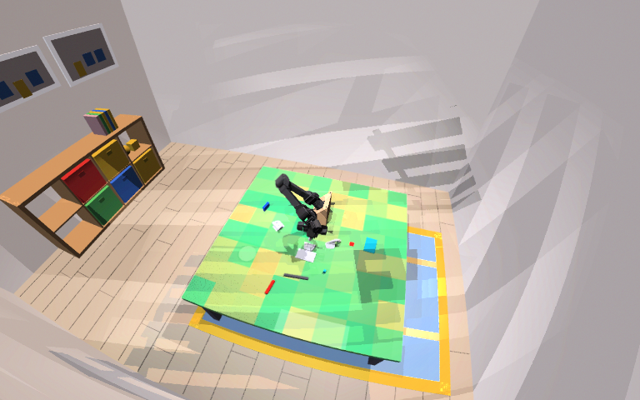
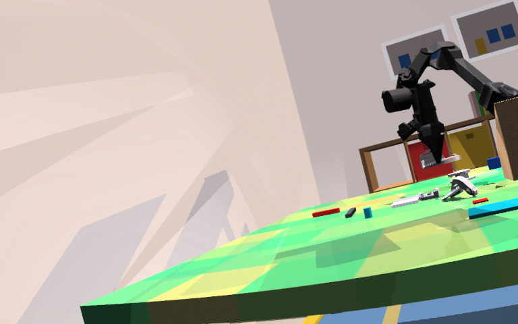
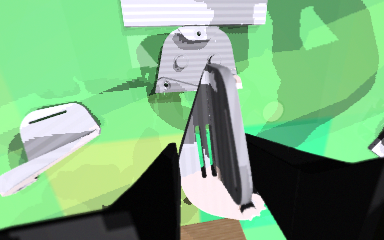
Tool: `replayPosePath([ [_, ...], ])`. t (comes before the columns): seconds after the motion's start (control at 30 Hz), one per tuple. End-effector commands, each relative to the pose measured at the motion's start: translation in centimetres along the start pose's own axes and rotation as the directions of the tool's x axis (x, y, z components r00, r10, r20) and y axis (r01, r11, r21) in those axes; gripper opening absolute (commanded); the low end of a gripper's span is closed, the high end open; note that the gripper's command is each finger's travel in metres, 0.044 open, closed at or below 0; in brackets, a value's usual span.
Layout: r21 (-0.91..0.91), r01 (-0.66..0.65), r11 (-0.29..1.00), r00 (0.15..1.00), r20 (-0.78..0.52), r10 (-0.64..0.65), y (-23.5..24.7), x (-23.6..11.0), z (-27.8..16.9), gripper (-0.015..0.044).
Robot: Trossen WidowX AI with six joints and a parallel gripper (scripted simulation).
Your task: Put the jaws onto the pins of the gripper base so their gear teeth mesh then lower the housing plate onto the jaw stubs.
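Observation:
The white gripper base (image 1: 306, 256) (image 2: 405, 201) (image 3: 170, 56) lies on the table; two round pins show on its lobed end in the wrist view. My gripper (image 2: 438, 159) (image 3: 205, 144) is shut on a white jaw (image 2: 453, 157) (image 3: 235, 145). It holds the jaw well above the table; the jaw's gear teeth point toward the bottom of the wrist view. Its far tip overlaps the base's edge in that view. The other white jaw (image 1: 332, 243) (image 2: 465, 183) (image 3: 47, 131) lies tilted on the table. A white piece (image 1: 277, 225) (image 2: 458, 173), apparently the housing plate, lies on the base's other side.
On the table (image 1: 307, 325) are a red bar (image 1: 269, 287) (image 2: 326, 212), a dark bar (image 1: 296, 276) (image 2: 350, 212), a small teal block (image 1: 324, 271) (image 2: 367, 212), a small red block (image 1: 351, 243) (image 2: 479, 200), a light-blue plate (image 1: 370, 245) (image 2: 492, 208) and a blue block (image 1: 265, 206) (image 2: 494, 163).

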State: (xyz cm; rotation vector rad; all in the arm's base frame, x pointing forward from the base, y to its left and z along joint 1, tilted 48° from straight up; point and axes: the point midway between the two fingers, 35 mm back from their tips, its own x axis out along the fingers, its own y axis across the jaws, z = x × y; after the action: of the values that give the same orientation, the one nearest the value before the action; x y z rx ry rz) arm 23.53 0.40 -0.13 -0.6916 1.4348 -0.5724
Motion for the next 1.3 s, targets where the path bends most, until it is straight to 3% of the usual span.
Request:
replayPosePath([
  [0.0, 0.074, 0.002, 0.997, 1.000, -0.003, -0.002, 0.47, 0.10, -0.46, 0.0134],
  [0.23, 0.197, 0.009, 0.980, 1.000, -0.003, -0.008, 1.07, 0.16, -0.92, 0.0134],
  [1.27, 0.231, 0.009, 0.973, 1.000, -0.003, -0.008, 1.09, 0.15, -0.88, 0.0134],
])
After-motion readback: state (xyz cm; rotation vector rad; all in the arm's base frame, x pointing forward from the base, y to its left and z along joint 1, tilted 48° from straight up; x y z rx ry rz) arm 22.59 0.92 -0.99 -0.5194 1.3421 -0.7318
